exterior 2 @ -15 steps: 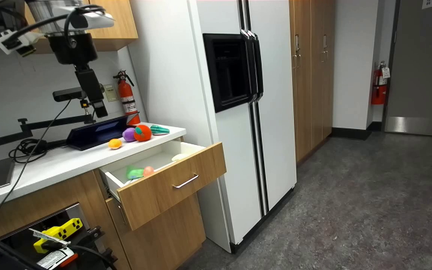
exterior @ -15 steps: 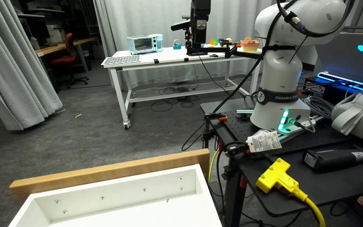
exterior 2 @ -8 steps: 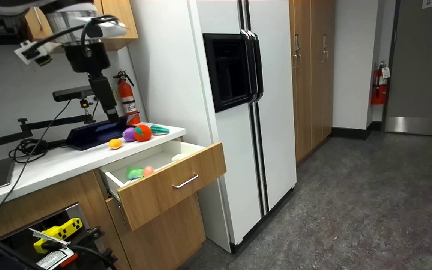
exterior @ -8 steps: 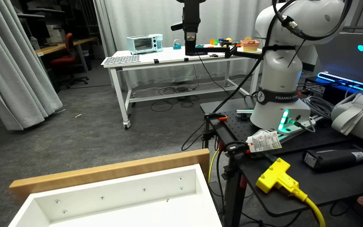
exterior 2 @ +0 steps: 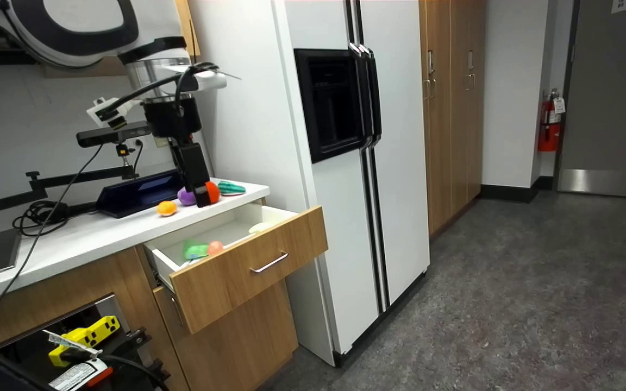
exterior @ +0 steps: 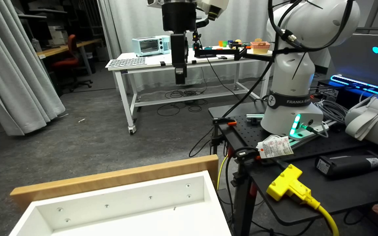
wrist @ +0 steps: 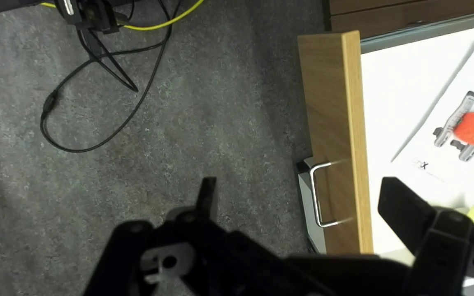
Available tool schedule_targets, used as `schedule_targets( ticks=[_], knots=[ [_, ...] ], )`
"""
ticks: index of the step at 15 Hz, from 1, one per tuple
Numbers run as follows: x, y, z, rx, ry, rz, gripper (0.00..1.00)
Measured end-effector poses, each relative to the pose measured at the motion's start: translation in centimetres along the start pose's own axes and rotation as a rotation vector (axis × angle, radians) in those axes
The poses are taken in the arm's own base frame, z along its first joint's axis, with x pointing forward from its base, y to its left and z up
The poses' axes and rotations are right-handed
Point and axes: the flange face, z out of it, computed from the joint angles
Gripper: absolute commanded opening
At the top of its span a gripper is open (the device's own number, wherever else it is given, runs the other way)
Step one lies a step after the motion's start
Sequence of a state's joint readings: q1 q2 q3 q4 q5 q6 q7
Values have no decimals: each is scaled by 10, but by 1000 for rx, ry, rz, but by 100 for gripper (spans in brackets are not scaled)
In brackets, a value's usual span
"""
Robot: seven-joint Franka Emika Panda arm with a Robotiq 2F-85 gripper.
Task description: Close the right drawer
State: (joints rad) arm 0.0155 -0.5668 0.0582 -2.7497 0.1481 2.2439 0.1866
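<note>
The right drawer stands pulled open, with its light wood front board and white inside in an exterior view. It also shows open in an exterior view, with a silver bar handle and a few toys inside. In the wrist view the drawer front and handle lie between the spread fingers of my gripper. The gripper is open and empty. It hangs above and apart from the drawer in both exterior views.
A white counter behind the drawer bears an orange toy, a purple toy and a dark tray. A white fridge stands beside the drawer. A yellow power splitter lies on the black robot table.
My gripper has moved down and across, left in an exterior view and right in an exterior view, closer to the drawer. The drawer has not moved.
</note>
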Motion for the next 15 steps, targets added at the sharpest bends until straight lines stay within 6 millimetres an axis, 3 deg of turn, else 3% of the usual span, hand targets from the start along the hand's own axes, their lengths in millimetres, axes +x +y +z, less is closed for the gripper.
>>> schedule_targets(
  ticks=[9, 15],
  knots=[
    [3, 0, 10, -6, -24, 2, 100],
    [43, -3, 48, -2, 7, -36, 100]
  ],
)
